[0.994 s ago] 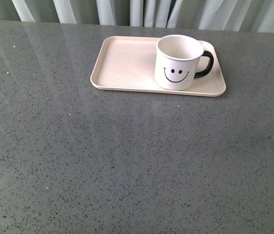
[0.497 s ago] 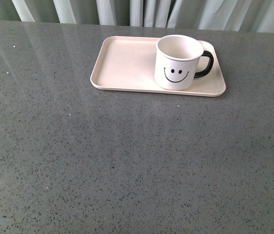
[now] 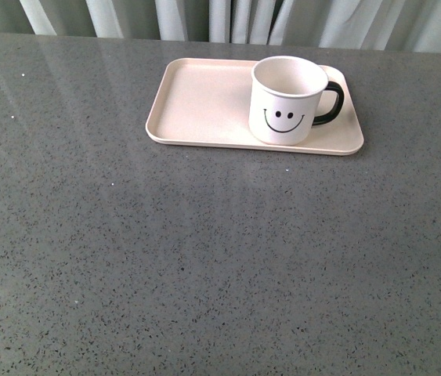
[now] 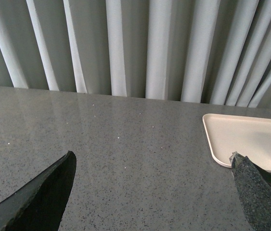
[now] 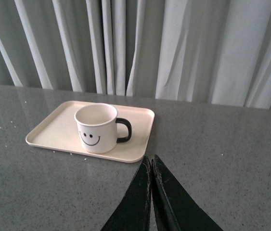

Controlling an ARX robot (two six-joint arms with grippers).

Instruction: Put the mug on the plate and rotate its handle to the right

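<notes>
Grey speckled stone makes up the counter, and on it lies one plate, pale pink, rectangular with rounded corners and a low rim, set toward the far edge before a row of pale curtains. One mug stands upright on the plate, in its right-hand part as the front view shows it, leaving the plate's left part bare. The mug is cream-white, open and empty inside, and bears one black smiley face turned toward the robot. Its one handle, a glossy black loop, points to the right and sits above the plate's right rim. Neither arm shows in the front view. In the left wrist view the left gripper has its two dark jaws spread wide apart with nothing between them but bare counter; the plate's near corner and a sliver of the mug show at one side, beyond the gripper. In the right wrist view the right gripper has its two jaws pressed together with no gap and nothing caught in them, hanging above the counter well short of the plate and not touching plate or mug, whose face and handle are both plain to see from there
</notes>
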